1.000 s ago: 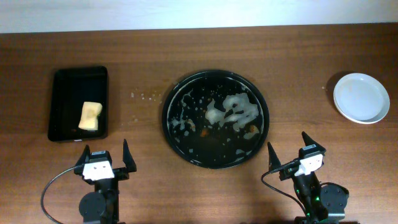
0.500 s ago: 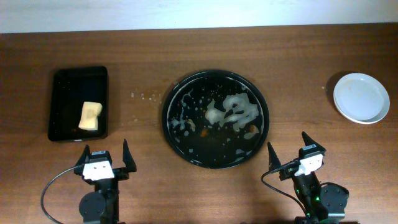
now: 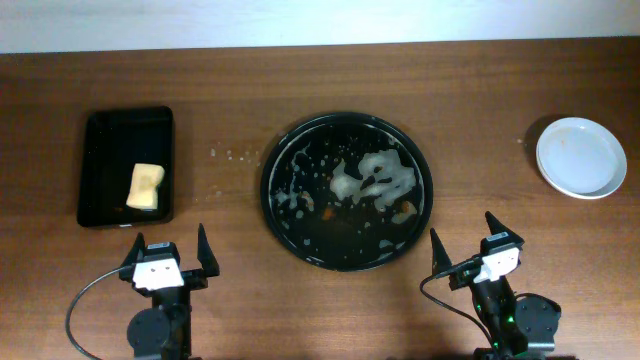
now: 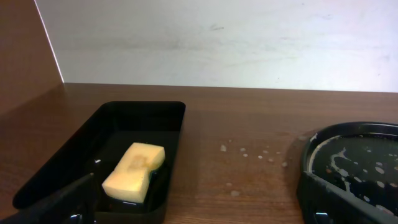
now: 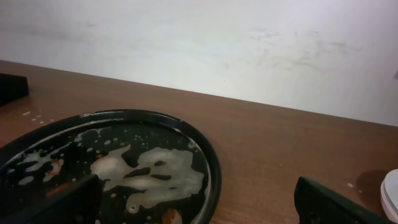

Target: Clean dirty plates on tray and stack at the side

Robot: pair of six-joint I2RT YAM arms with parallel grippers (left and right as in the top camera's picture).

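Brown wood-grain table (image 3: 480, 80) fills the overhead view, with a pale wall (image 3: 300, 20) along its far edge. At the middle of the table sits the tray (image 3: 266, 190), round, black and glossy, with no plate on it; its floor is smeared with whitish foam (image 3: 375, 178) and a few orange sauce specks (image 3: 404, 210). The plates (image 3: 581, 157) rest by the right edge of the table, well apart from the tray; from overhead they read as a single white round, so how many are stacked there cannot be told. Near the left edge lies a black rectangular tray (image 3: 100, 140) with a yellow sponge (image 3: 146, 186) in its near half. Small droplets (image 3: 230, 154) dot the bare wood between the two trays. At the near edge, the left end effector (image 3: 170, 245) stands with its fingers spread wide and nothing between them, just on the near side of the rectangular tray. The right end effector (image 3: 460, 225) is likewise spread wide and empty, close to the near-right part of the tray's rim and touching nothing
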